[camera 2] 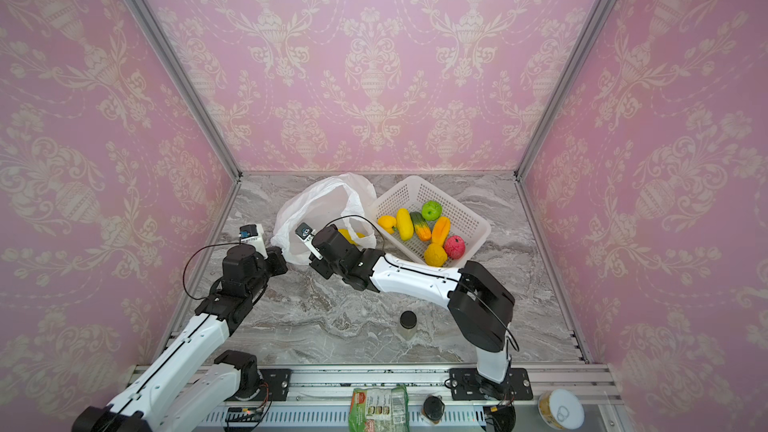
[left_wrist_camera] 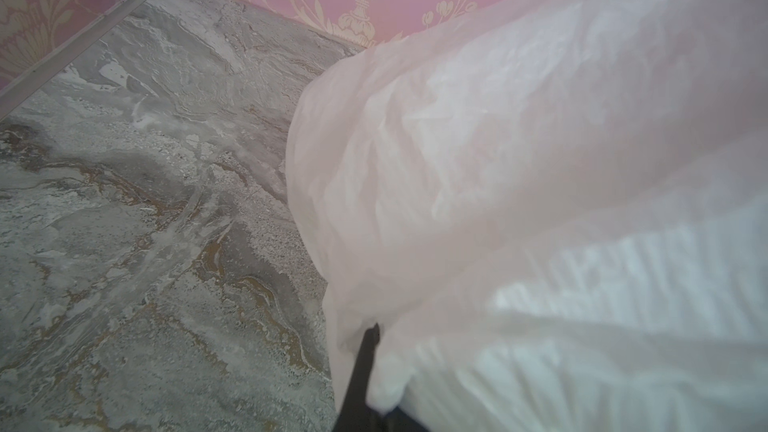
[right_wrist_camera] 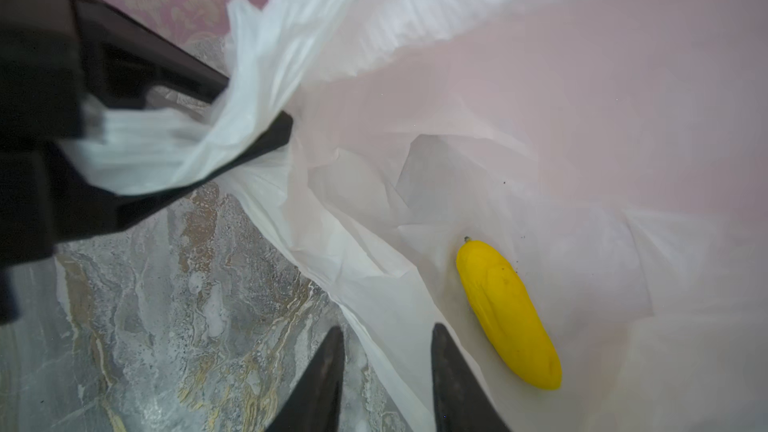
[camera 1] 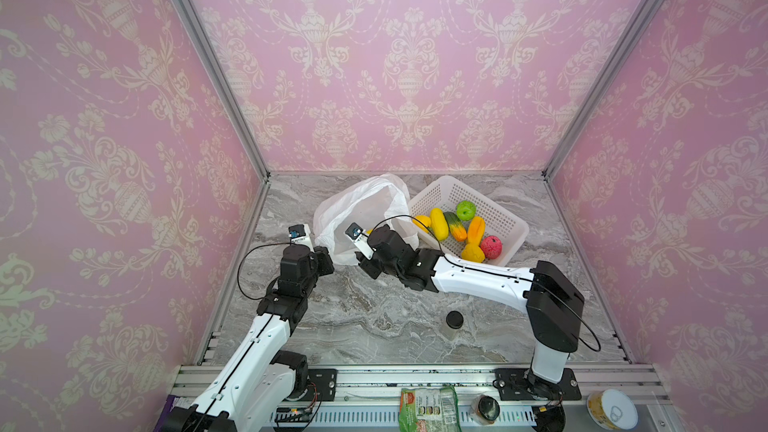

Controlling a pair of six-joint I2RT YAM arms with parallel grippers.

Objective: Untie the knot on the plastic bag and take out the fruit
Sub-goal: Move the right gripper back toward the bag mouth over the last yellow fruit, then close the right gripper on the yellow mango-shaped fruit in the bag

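The left claw (right_wrist_camera: 257, 108) is pinched shut on a bunched edge of the plastic bag (camera 1: 365, 205), which lies open-mouthed on the marble surface (camera 1: 374, 317). The right claw (right_wrist_camera: 386, 342) stands spread at the bag's rim, seemingly gripping nothing. One yellow fruit (right_wrist_camera: 507, 313) lies inside the bag. The other fruit (camera 1: 476, 229) fills the white basket (camera 1: 505, 220) beside it.

**Four Lenses on One Desk**

Both top views looked down from high above the robot's base, far back, facing the pink back wall (camera 1: 415, 76), and shared the whole desk (camera 1: 374, 317), plastic bag (camera 1: 361, 201) and basket (camera 1: 503, 218). The left wrist camera sat very close to the bag, facing the desk's far corner. The right wrist camera peered past the right claw (right_wrist_camera: 388, 330) into the bag's mouth at a yellow fruit (right_wrist_camera: 507, 313), also catching the left claw (right_wrist_camera: 255, 105) nearby.
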